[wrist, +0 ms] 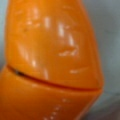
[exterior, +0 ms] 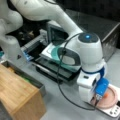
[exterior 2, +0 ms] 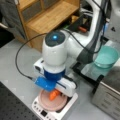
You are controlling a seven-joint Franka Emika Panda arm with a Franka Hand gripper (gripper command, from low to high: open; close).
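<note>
no readable writing or brand in any view; the scale's front edge has small dark buttons, too blurred to read.

gripper is low over a pink plate that sits on the white scale, seen in both front views. an orange object sits right at the gripper tips, above the plate's middle. in a front view it shows as a small orange spot at 3 o'clock of the gripper, over the plate. cannot tell how far the fingers are spread or if they grip it.

wrist view is filled by the glossy orange object, long axis roughly 12 to 6, narrower end toward 12, a dark seam crossing it low down.

teal bowl is at 2 o'clock, well apart from the scale. wooden shelf at 12.
</note>
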